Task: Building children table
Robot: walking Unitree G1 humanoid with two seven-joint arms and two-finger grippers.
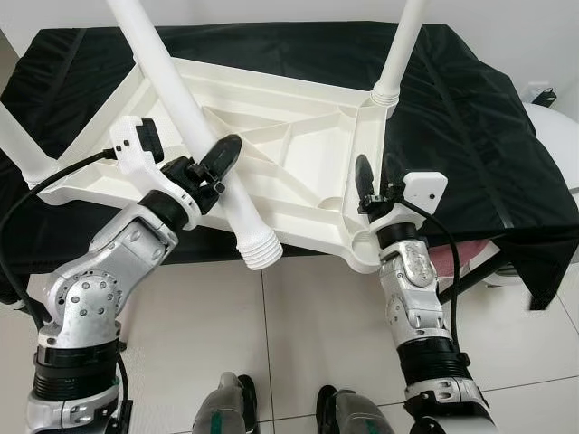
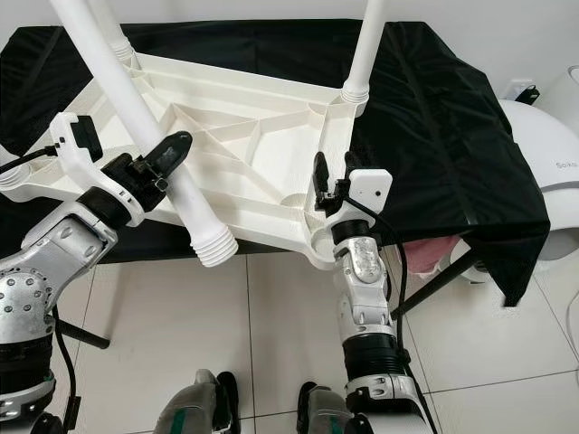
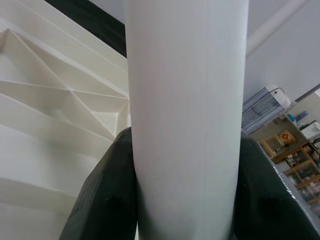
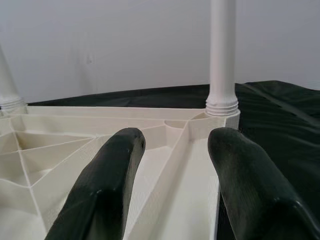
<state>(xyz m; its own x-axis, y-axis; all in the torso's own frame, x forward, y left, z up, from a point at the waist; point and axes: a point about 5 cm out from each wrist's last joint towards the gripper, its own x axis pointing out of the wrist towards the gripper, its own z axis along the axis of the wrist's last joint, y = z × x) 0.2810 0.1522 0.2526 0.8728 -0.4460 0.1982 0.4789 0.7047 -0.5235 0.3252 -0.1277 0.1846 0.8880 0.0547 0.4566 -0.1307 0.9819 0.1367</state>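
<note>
Smooth white plastic tabletop (image 1: 271, 154) and leg (image 1: 194, 127); matt black cloth (image 1: 452, 117).

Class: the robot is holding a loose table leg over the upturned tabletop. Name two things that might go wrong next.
1. The left tool grips the smooth leg partway along, so its threaded end, hanging past the tabletop's near edge, may slip or tilt.
2. The right tool, open, straddles a rib near the empty corner socket; the upturned tabletop overhangs the black-covered bench and may shift.

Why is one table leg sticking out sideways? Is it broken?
Not broken, as far as I can see. That loose leg isn't screwed in; the left gripper holds it slanted over the upside-down tabletop, threaded end past the edge. The other legs stand attached.
</note>
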